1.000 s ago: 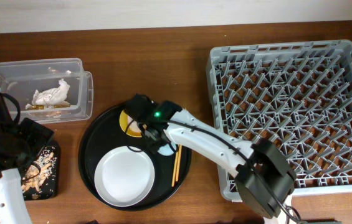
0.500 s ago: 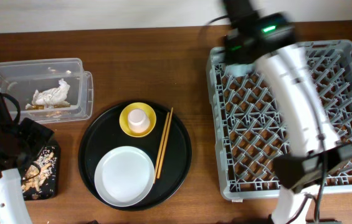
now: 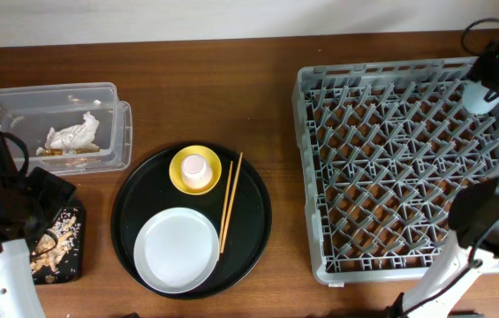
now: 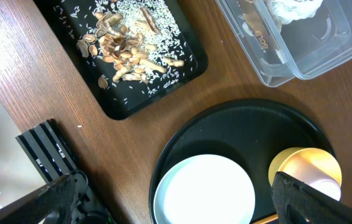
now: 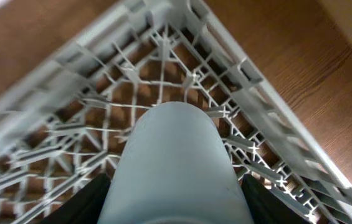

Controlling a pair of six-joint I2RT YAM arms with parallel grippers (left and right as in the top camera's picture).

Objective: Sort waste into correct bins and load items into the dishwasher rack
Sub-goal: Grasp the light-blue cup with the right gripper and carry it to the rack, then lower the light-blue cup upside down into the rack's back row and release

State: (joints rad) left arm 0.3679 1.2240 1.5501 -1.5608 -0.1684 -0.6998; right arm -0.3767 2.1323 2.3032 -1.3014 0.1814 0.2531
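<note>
Right tool (image 5: 174, 200) swung to rack's (image 3: 390, 150) far corner, seemingly gripping light blue cup (image 5: 174, 149); left tool (image 4: 185, 202) gapes empty.

The cup (image 5: 172, 155) sits between the fingers of the right pincer (image 5: 174, 208), above the far right corner of the rack (image 3: 390, 168). The rack spreads left of and below that pincer on the desk (image 3: 284, 106). Just ahead of the left pincer (image 4: 188, 208), the serving tray (image 4: 225, 130) carries the plate (image 4: 204, 190). The bowl (image 4: 294, 163) is to the plate's right, with the small cup (image 4: 322, 183) in it. Farther ahead lie the scraps tray (image 4: 119, 102) on the left, holding food scraps (image 4: 129, 46), and the box (image 4: 269, 62) on the right.
</note>
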